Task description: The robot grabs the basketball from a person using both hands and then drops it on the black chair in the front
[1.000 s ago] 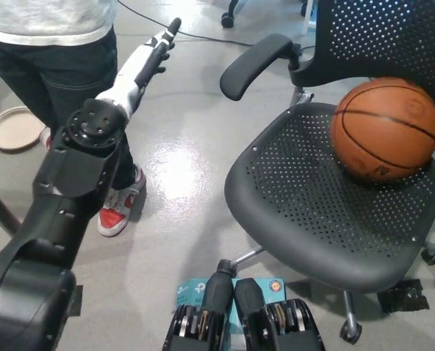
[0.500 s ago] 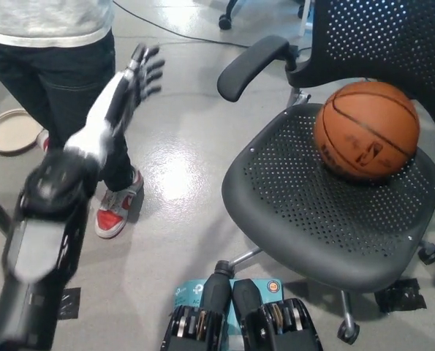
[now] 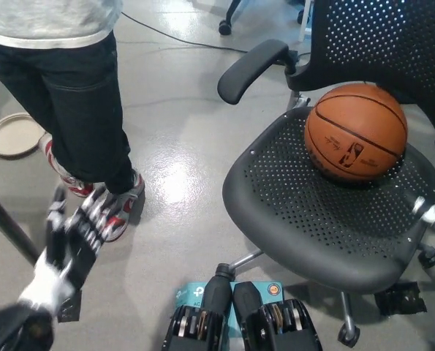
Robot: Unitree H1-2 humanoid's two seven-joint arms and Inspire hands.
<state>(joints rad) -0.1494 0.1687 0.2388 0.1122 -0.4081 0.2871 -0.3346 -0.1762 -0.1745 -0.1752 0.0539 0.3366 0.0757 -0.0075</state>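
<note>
Since the earlier frames the white left hand has dropped from an extended reach at upper left to the lower left corner of the view, and the round orange leather basketball has rolled a little toward the middle of the seat. The view itself has shifted slightly, so part of that displacement may be camera motion.

The left hand now hangs low, just in front of the person's red and white sneaker. Its fingers are spread apart and hold nothing; motion blur softens their outline. This posture is consistent with an arm being lowered after release. The person in dark trousers stands beside it on the grey polished floor, with a flat beige disc lying near the left edge.

The basketball rests on the perforated seat of the black mesh office chair, close to the backrest, which keeps it from rolling off to the rear. No hand touches it. The black right hand is only partly in view, blurred at the right edge.

By this layout, the drop appears complete.
</note>
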